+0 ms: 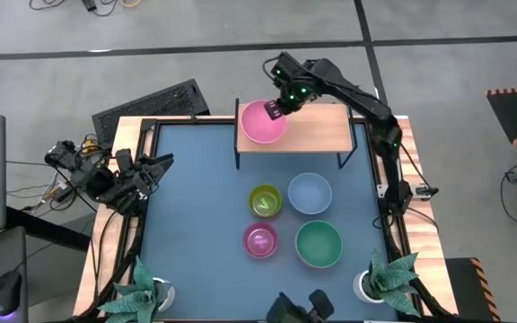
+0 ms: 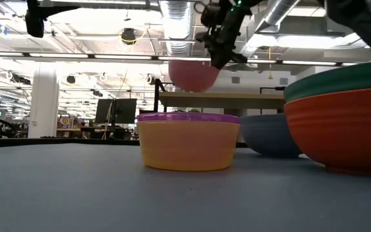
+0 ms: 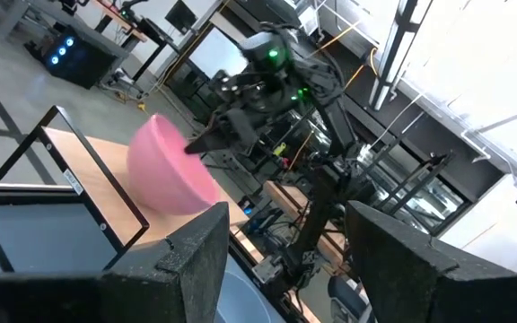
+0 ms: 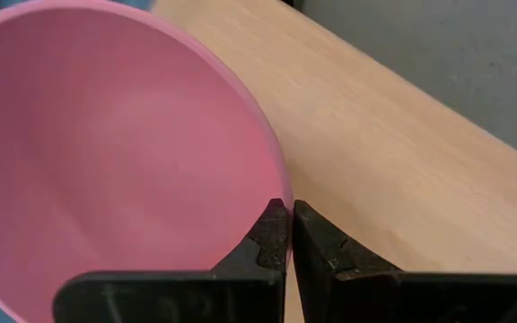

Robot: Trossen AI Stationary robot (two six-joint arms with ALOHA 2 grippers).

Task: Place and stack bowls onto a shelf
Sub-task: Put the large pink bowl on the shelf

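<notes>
right gripper [image 1: 276, 109] is over the left part of the shelf [image 1: 317, 130], at the far side of the table [image 1: 196, 224]. in the right wrist view its fingers [image 4: 272, 235] are pinched together on the rim of the pink bowl [image 1: 262, 121], with almost no gap between the tips. the low view shows the pink bowl [image 2: 193, 75] hanging under the gripper [image 2: 219, 55] and clear of the shelf board [image 2: 237, 96]; it is tilted slightly. seen from above, the bowl overlaps the board's left end.

four more bowls sit on the blue table surface in front of the shelf, in a two-by-two cluster: the yellow-green bowl [image 1: 265, 201] and light blue bowl [image 1: 310, 193] nearer the shelf, the magenta bowl [image 1: 260, 240] and green bowl [image 1: 319, 243] nearer the front edge. each is just beside its neighbours; whether any of them touch cannot be told.

left gripper [image 1: 155, 170] waits at the table's left edge, well apart from the bowls. its fingers [image 3: 200, 260] stand spread with a clear gap between them and nothing held.

two white plant pots [image 1: 366, 285] stand at the front corners.
</notes>
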